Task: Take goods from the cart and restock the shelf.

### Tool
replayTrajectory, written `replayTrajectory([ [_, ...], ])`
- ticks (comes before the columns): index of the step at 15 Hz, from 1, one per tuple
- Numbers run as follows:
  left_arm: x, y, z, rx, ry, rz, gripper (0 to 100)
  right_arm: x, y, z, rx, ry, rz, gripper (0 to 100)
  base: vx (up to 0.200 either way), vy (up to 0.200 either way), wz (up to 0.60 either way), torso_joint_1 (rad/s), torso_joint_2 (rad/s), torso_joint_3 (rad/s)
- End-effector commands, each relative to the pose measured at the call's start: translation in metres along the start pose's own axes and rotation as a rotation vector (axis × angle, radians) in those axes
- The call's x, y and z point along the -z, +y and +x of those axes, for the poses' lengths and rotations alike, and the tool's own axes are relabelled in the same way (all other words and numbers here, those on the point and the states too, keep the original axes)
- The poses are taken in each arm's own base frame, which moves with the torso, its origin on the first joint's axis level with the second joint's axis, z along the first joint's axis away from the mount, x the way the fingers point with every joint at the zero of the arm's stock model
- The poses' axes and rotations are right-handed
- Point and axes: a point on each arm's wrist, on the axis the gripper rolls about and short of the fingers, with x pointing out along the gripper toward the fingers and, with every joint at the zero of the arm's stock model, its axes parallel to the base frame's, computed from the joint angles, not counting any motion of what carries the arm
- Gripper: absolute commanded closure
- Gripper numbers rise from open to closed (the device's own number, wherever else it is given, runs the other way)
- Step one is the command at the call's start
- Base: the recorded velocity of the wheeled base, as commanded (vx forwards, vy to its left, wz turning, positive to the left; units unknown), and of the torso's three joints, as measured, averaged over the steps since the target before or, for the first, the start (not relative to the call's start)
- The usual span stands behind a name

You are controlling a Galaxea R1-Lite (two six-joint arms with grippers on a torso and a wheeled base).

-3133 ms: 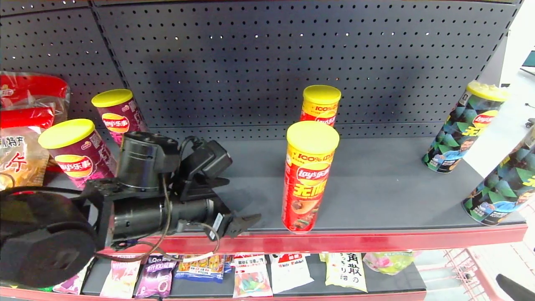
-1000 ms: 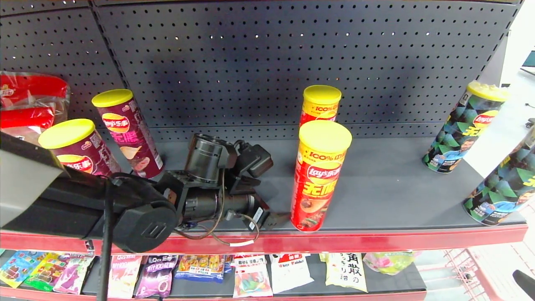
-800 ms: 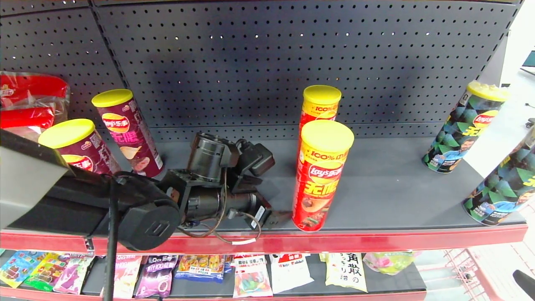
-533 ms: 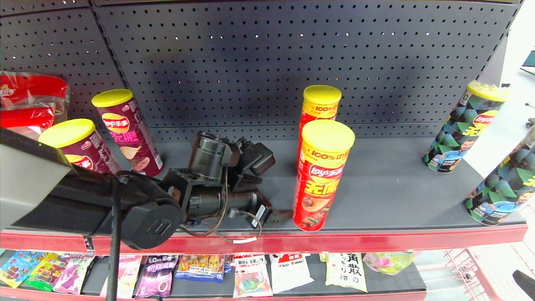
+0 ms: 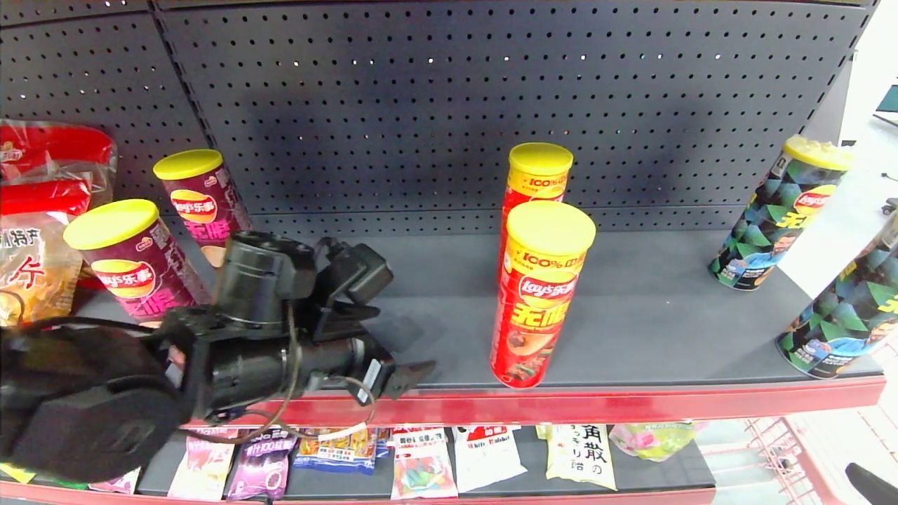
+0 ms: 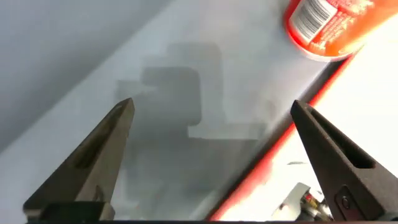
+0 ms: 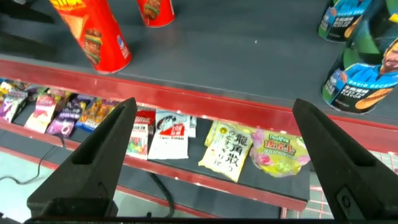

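Left end effector now back from cylindrical red can (glossy, yellow-lidded).

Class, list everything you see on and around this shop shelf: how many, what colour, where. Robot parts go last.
Red cans: two, red with yellow lids, mid-shelf, one behind the other.
Maroon cans: two, maroon with yellow lids, shelf's left part.
Patterned cans: two, black and green, shelf's right end.
Bagged snacks: several, mostly red, far left.
Small packets: many, mixed colours, lower shelf.
Shelf: one, grey with red front edge.
Pegboard: one, dark grey, behind the shelf.
Left gripper: one, black, open, over the shelf's front edge, left of the front red can.
Right gripper: one, black, open, out in front of the shelf.
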Motion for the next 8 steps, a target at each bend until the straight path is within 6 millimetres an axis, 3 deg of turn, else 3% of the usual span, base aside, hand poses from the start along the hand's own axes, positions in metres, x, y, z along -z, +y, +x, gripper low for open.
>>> replayTrajectory([
  [1, 0.013, -0.006, -0.093, -0.113, -0.121, -0.094, 0, 0.003, 0.000, 0.000, -0.008, 0.019, 0.003, 0, 0.000, 0.000, 0.00, 0.000, 0.00, 0.000],
  [4, 0.065, -0.024, -0.182, -0.205, -0.110, -0.109, 0, 0.015, 0.002, -0.008, -0.025, -0.002, -0.015, 0, 0.000, 0.000, 0.00, 0.000, 0.00, 0.000],
  [6, 0.103, -0.034, -0.224, -0.273, -0.072, -0.182, 0, 0.024, 0.002, -0.013, 0.000, 0.014, -0.023, 0, 0.000, 0.000, 0.00, 0.000, 0.00, 0.000],
  [8, 0.134, -0.045, -0.249, -0.447, -0.037, -0.295, 0, 0.027, 0.001, -0.016, 0.080, 0.053, -0.016, 0, 0.000, 0.000, 0.00, 0.000, 0.00, 0.000],
])
